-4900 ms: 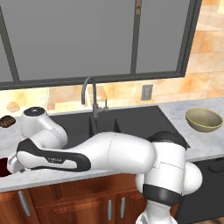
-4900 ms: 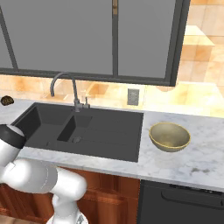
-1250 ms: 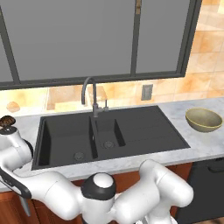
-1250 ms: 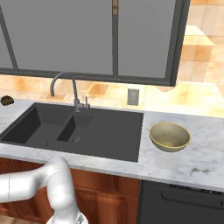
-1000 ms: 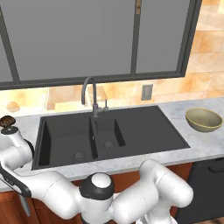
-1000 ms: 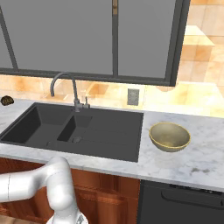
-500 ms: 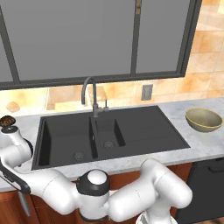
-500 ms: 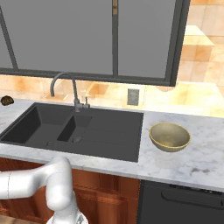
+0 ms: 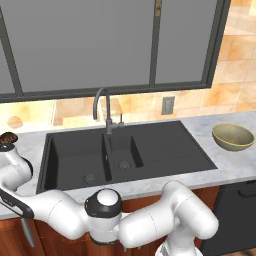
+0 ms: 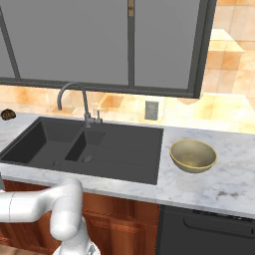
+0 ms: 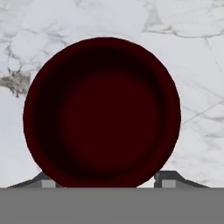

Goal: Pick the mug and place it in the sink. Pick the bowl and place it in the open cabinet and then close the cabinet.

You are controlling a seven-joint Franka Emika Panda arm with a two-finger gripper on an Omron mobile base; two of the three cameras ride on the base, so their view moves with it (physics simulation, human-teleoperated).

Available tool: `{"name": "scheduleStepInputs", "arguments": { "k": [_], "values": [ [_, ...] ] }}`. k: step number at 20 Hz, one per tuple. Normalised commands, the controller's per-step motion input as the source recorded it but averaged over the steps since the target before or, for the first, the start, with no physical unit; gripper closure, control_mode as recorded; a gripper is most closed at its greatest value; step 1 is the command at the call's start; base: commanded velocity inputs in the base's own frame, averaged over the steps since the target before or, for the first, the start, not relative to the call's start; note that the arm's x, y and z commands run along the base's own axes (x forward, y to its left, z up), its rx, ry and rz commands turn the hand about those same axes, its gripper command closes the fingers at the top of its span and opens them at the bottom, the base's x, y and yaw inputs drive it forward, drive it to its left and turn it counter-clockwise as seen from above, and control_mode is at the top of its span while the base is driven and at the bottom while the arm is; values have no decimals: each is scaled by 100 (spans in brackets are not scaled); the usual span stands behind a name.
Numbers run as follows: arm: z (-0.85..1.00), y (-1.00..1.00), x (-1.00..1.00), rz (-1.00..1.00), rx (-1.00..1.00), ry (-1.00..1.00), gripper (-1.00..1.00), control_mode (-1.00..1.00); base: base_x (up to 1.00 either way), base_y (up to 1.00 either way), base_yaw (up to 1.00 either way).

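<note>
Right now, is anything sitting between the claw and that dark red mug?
Nothing visible does. In the hand view the mug sits upright on the marble counter, with the claw straddling it, fingertips on either side.

glossy white arm (image 9: 165,220), fat rounded segments, dark grey joint ring with a white cap, black stripe on the link at left.

Bowl (image 9: 232,137) on counter (image 9: 227,165) right of sink (image 9: 125,152), mug (image 11: 102,112) on counter
</note>
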Motion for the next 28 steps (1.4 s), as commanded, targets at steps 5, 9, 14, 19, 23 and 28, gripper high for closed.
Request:
{"name": "scheduleStepInputs", "arguments": {
  "k": [5, 9, 14, 19, 23, 28],
  "values": [
    [0, -2, 0, 0, 3, 0, 100, -100, 0, 0, 0],
    [-7, 0, 0, 0, 5, 0, 100, -100, 0, 0, 0],
    [-34, -5, 0, -1, 3, 3, 100, -100, 0, 0, 0],
    [-71, 0, 0, -3, 0, 11, 100, -100, 0, 0, 0],
    [-64, -4, 0, -9, -4, 4, 100, -100, 0, 0, 0],
    [-39, -5, -18, -27, -21, -3, 100, -100, 0, 0, 0]
  ]
}}
